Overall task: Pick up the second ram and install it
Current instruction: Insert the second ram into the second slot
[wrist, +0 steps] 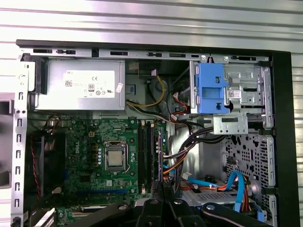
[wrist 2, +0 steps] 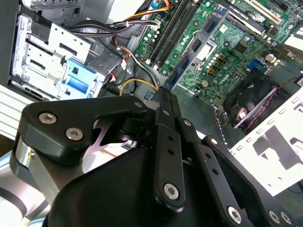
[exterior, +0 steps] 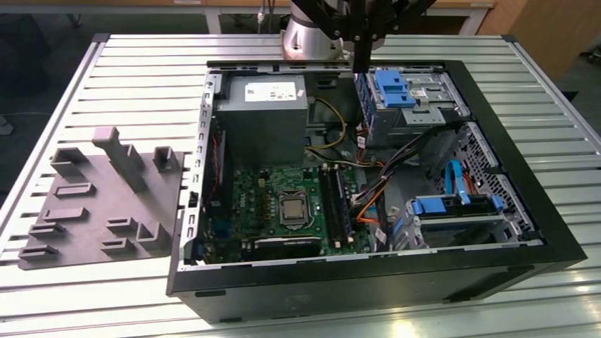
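My gripper (exterior: pixel 362 65) hangs over the back of the open computer case (exterior: pixel 526 232), beside the blue drive cage. It is shut on the second ram (exterior: pixel 364 102), which hangs lengthwise below the fingertips. In the second wrist view the ram (wrist 2: pixel 195 53) shows its flat blue-green face with black chips, running out from the closed gripper (wrist 2: pixel 164 92). The first wrist view shows the gripper (wrist: pixel 162 193) with the ram (wrist: pixel 160 158) edge-on, lying just beside the long black memory slots (wrist: pixel 146 151). The stick is above the motherboard (exterior: pixel 267 204), not touching it.
A grey power supply (exterior: pixel 261 105) fills the case's back corner at the exterior view's left. Orange and black cables (exterior: pixel 371 201) run beside the slots. A blue drive cage (exterior: pixel 393 88) stands close to the gripper. A grey tray (exterior: pixel 94 204) with blocks lies on the slatted table (exterior: pixel 141 63).
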Tool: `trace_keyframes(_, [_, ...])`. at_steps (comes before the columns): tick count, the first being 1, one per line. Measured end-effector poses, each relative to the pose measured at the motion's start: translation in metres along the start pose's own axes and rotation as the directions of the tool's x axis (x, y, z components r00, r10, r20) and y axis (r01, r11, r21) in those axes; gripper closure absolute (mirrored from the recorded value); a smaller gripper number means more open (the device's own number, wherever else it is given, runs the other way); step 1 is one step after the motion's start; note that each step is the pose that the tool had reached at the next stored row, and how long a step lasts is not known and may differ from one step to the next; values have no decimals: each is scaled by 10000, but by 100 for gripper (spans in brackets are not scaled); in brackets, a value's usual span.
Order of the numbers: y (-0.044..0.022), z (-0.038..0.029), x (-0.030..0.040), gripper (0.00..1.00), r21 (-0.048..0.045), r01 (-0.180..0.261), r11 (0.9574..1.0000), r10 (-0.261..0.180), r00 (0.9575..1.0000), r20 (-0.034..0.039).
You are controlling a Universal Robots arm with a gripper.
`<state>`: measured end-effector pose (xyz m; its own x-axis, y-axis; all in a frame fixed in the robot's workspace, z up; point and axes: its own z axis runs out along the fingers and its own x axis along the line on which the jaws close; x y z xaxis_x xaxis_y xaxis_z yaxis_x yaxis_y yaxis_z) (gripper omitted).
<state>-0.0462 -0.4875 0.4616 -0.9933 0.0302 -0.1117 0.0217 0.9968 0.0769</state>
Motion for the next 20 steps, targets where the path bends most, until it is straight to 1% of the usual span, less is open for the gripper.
trace_keyframes(4, [-1, 7, 1, 88, 0, 0, 10000, 0, 10000, 0])
trace_keyframes(6, [-3, 40, 5, 88, 0, 0, 10000, 0, 10000, 0])
trace_keyframes(12, [-4, 51, 6, 88, -1, 0, 10000, 0, 10000, 0])
trace_keyframes(14, [-10, 122, 14, 88, 0, 0, 10000, 0, 10000, 0])
trace_keyframes(20, [-10, 134, 15, 88, 0, 0, 10000, 0, 10000, 0])
